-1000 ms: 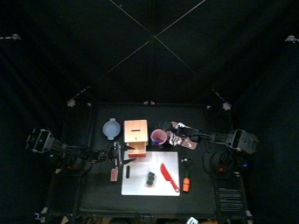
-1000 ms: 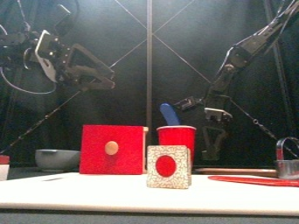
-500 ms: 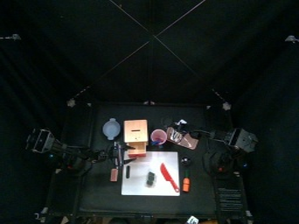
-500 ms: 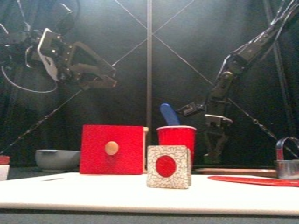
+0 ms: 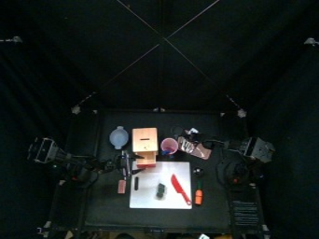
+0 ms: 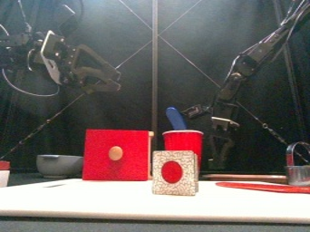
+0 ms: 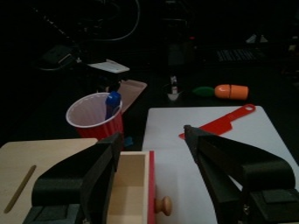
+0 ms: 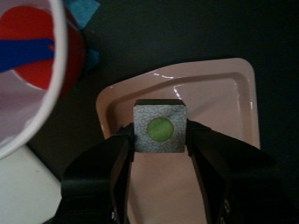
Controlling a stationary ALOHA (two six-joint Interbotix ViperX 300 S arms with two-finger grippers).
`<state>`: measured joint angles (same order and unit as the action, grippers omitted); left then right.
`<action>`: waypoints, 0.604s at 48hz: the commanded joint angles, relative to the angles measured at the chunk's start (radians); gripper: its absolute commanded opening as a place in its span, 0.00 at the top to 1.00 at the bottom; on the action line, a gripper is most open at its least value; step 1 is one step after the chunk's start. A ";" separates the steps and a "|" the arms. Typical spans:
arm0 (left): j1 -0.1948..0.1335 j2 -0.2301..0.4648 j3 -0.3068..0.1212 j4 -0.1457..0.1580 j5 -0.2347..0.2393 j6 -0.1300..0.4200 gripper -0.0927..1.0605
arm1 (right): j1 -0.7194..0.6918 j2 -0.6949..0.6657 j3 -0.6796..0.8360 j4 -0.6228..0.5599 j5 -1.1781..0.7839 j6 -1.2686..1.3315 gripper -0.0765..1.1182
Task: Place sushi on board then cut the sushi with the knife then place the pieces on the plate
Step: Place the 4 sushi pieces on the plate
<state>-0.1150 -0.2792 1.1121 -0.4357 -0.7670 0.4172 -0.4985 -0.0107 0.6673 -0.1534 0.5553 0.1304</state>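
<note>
My right gripper [image 8: 160,133] is shut on a speckled sushi piece [image 8: 160,128] with a green centre, held just over the pink tray [image 8: 222,92]. From above, that gripper [image 5: 191,142] hangs over the tray [image 5: 197,149], right of the red cup [image 5: 170,145]. A second sushi piece [image 5: 161,190], with a red centre, stands on the white board [image 5: 152,199] beside the red knife [image 5: 182,187]. The blue knife [image 6: 173,116] stays in the cup. My left gripper [image 5: 129,164] is open and empty, raised above the wooden box [image 7: 65,171].
The wooden box [image 5: 145,147] with its red drawer front [image 6: 118,154] stands behind the board, and the blue-grey bowl [image 5: 118,137] lies to its left. An orange toy [image 5: 199,196] lies right of the board, another small toy [image 5: 122,186] left of it. The metal cutter [image 6: 298,154] stands far right.
The right arm has shifted a little over the tray with the sushi piece in its jaws. The left gripper has hardly moved.
</note>
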 commanded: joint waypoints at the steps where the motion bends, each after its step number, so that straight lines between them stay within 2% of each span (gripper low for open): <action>1: 0.003 -0.002 -0.026 0.000 -0.009 0.000 0.12 | -0.002 -0.031 -0.015 -0.008 -0.002 -0.002 0.20; 8: 0.003 -0.002 -0.029 0.000 -0.008 -0.002 0.12 | -0.002 -0.035 -0.021 -0.021 0.003 0.005 0.20; 14: 0.003 -0.002 -0.029 -0.002 -0.008 0.000 0.12 | 0.026 -0.103 0.011 -0.015 0.034 0.025 0.20; 24: 0.003 -0.002 -0.032 0.000 -0.009 0.000 0.12 | 0.265 -0.311 0.066 0.127 0.058 0.124 0.20; 29: 0.003 -0.002 -0.034 0.000 -0.008 0.002 0.12 | 0.405 -0.334 0.060 0.166 -0.012 0.187 0.20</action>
<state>-0.1135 -0.2792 1.1045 -0.4357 -0.7670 0.4157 -0.1687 -0.3221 0.7440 -0.0046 0.5814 0.2976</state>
